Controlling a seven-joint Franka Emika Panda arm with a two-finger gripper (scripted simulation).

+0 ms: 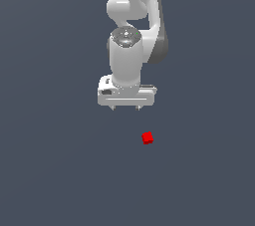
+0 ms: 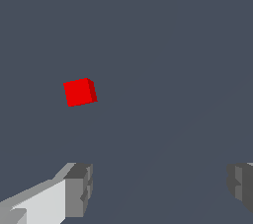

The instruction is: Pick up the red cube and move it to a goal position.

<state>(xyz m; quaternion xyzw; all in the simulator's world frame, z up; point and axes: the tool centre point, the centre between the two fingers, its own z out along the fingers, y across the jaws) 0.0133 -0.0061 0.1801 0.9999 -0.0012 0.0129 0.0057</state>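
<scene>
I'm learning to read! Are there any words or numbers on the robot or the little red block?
None. The red cube has plain faces in both views. The white gripper and the arm carry no letters or numbers that can be read, and the gray floor is bare of writing too.

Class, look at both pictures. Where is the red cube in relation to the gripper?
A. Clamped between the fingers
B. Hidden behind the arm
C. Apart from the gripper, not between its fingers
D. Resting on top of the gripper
C. The cube lies clear of the gripper, and in the wrist view the open fingers have nothing between them.
</scene>
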